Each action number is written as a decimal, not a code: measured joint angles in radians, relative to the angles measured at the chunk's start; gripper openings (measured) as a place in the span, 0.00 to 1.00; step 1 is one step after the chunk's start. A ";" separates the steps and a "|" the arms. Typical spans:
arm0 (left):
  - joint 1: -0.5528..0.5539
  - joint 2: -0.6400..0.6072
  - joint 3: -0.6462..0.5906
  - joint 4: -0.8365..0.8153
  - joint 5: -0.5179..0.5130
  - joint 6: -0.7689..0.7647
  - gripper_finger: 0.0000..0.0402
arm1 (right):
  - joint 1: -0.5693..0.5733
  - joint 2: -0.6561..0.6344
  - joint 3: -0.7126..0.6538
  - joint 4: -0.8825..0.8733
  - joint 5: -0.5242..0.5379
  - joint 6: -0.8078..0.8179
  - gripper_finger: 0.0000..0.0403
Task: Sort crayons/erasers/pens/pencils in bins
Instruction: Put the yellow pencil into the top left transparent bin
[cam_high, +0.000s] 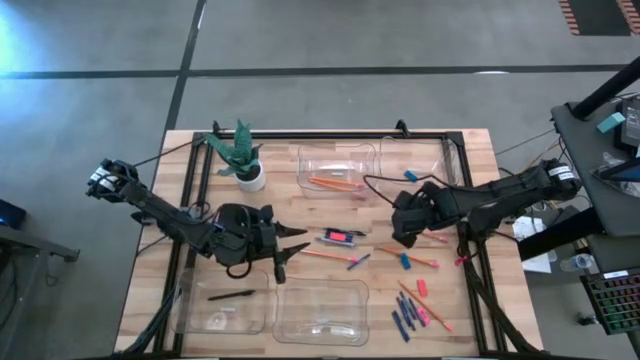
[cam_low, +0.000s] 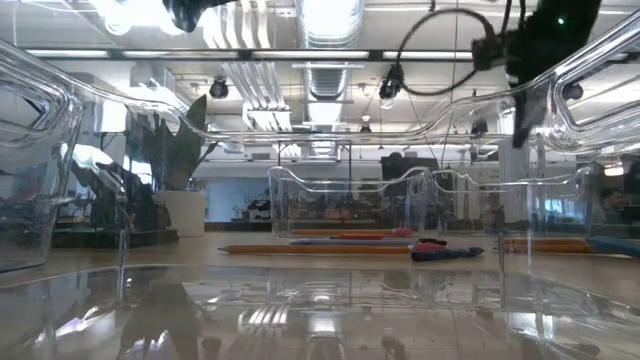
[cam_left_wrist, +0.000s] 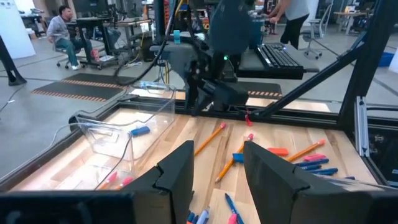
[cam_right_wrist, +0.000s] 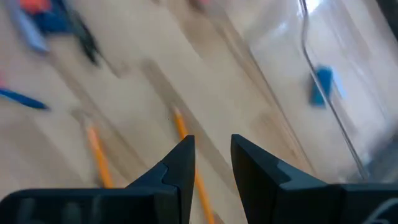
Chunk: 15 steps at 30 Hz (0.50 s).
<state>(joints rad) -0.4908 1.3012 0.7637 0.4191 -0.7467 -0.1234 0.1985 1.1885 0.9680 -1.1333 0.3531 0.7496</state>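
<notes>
**Ana:** Right wrist view first: the right gripper (cam_right_wrist: 210, 155) has its jaws parted with nothing between them, and an orange pencil (cam_right_wrist: 186, 149) runs on the wood straight under the gap, a second one lying lower left of it.

**Ben:** And the left gripper (cam_left_wrist: 217, 171)?

**Ana:** Also spread and empty, hovering above centre-left of the table in the high view. Pencils, pens and erasers lie scattered ahead of it.

**Ben:** How will a pencil handle?

**Ana:** I judge it light and stiff, but thin and apt to roll. Pinch it across the shaft near its middle, fingers square to its length, so it doesn't swing.

**Ben:** Where does everything else sit?

**Ana:** High view: crayons (cam_high: 404, 315) cluster lower right, with pink erasers (cam_high: 421, 288) just beside them. A pen (cam_high: 230, 295) lies in the lower-left bin. The upper-centre bin (cam_high: 338, 152) already holds pencils. The bin right of it seems to hold a light-blue block, though blur makes that uncertain.

**Ben:** Erasers?

**Ana:** Probably grippy, chunky, easy to squeeze.
</notes>
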 joint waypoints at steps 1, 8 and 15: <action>0.000 0.000 0.000 0.000 0.000 0.000 0.31 | -0.004 0.000 -0.015 -0.005 -0.021 0.011 0.24; 0.000 0.000 -0.002 0.000 0.000 0.000 0.31 | -0.020 0.002 -0.120 0.024 -0.144 0.038 0.34; 0.000 0.003 -0.002 0.010 0.000 -0.001 0.31 | -0.027 0.005 -0.205 0.030 -0.186 0.180 0.43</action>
<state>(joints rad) -0.4911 1.3041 0.7620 0.4292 -0.7465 -0.1246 0.1711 1.1938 0.7635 -1.1036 0.1669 0.9300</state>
